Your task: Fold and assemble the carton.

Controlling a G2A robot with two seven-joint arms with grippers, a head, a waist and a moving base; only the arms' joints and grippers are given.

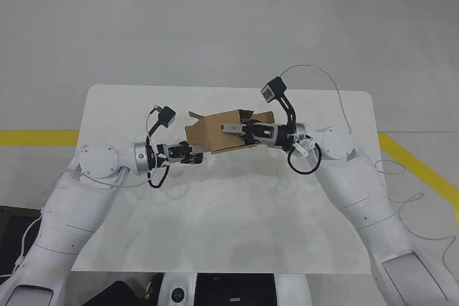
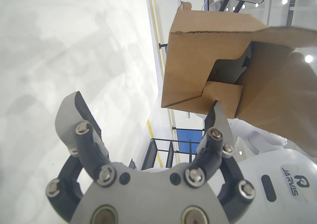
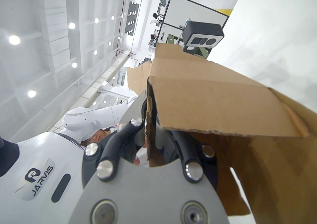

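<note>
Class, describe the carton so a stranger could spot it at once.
Look at the white table; over the middle of its far half is the carton. It is the one brown cardboard thing, flaps open, a wall pinched by the right gripper.

Your carton (image 1: 218, 131), brown corrugated, opened into a box shape, one end's flaps partly folded with a gap, one wall pinched by right gripper (image 3: 148, 117).

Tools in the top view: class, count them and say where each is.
2. The left tool is open beside the carton; the right tool is shut on the carton's wall.
</note>
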